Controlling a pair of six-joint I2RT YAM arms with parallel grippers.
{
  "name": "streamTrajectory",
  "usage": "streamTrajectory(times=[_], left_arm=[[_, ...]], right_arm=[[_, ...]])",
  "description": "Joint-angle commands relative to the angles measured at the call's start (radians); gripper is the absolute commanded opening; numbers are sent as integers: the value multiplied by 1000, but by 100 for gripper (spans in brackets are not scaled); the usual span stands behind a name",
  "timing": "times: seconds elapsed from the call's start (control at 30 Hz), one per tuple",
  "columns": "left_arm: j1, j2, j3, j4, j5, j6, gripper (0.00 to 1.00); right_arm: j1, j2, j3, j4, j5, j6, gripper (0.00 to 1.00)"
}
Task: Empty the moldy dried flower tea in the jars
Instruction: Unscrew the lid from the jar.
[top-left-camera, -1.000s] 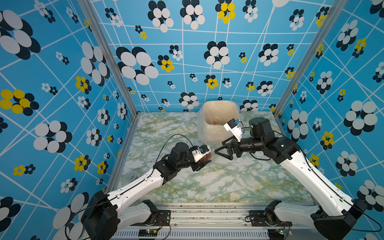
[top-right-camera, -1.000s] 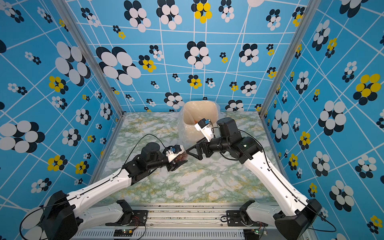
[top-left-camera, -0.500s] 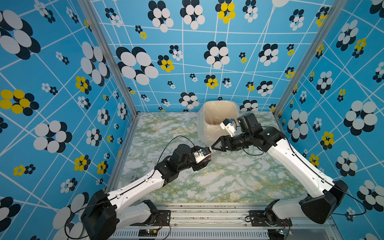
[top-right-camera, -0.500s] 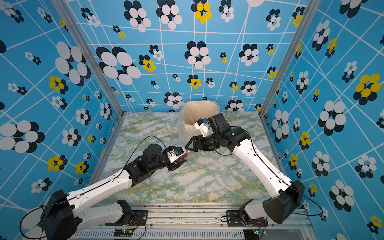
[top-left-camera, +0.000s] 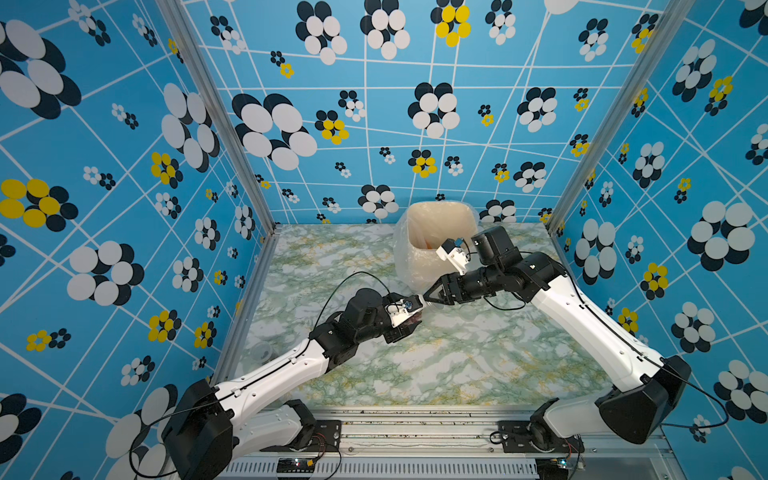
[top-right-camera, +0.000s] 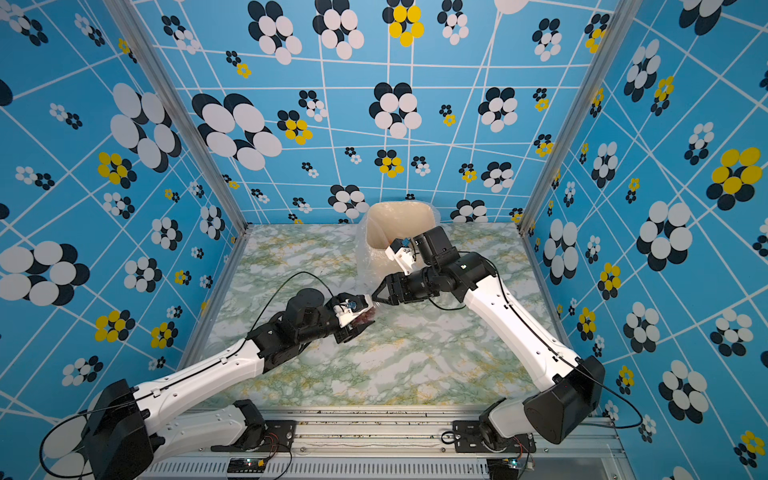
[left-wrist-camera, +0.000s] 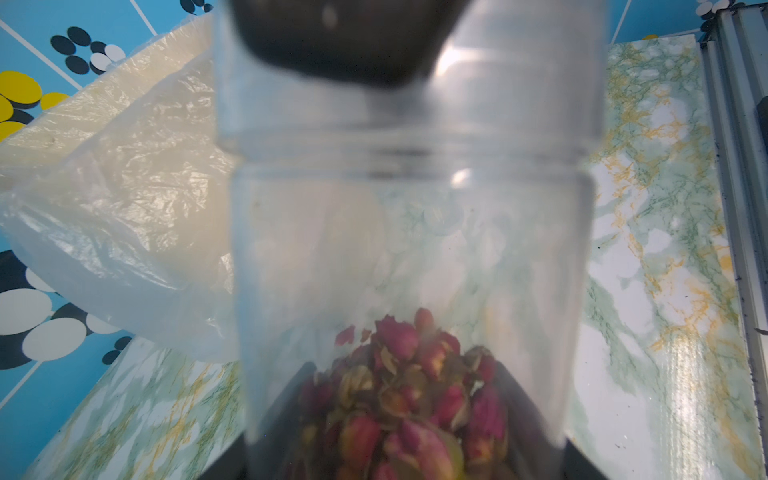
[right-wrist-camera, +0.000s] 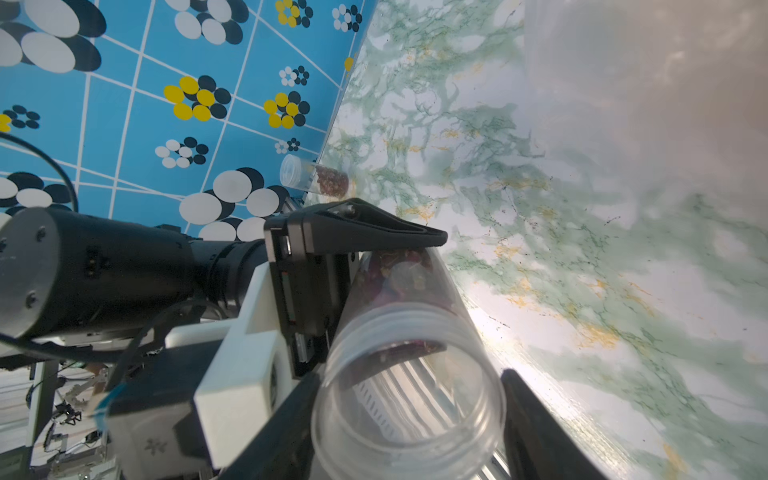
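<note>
Left claw (top-left-camera: 409, 324) tight on jar (left-wrist-camera: 407, 249); grip of right claw (right-wrist-camera: 409, 380) unclear; bin (top-left-camera: 436, 224) just beyond.

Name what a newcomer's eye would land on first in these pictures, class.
The blue walls, covered in black, white and yellow flowers, surround everything. Mid-table, the left gripper holds a clear jar of dried flower tea roughly upright, and the right gripper flanks its free end. Behind them, at the back of the table, stands the plastic-lined beige bin.

Lab test booth — flower-print walls (top-left-camera: 374, 104), marbled tabletop (top-left-camera: 457, 361)
</note>
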Motion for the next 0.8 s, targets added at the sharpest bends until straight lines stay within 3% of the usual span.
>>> streamTrajectory(times=[0.0,0.17,0.33,0.53,0.77], left_arm=[[5,-16,29,28,245,-53,23],[45,15,51,14,549,-144,23],[72,51,73,16,719,-219,23],[97,62,72,47,794,-269,23],[104,64,68,56,786,-270,23]], right_arm=[[2,0,-24,-27,4,-259,33],[3,-31,-47,-5,-3,-592,17],[3,-80,-111,62,3,-849,11],[3,-86,-115,39,9,-1000,13],[3,-74,-108,30,-9,-1026,20]])
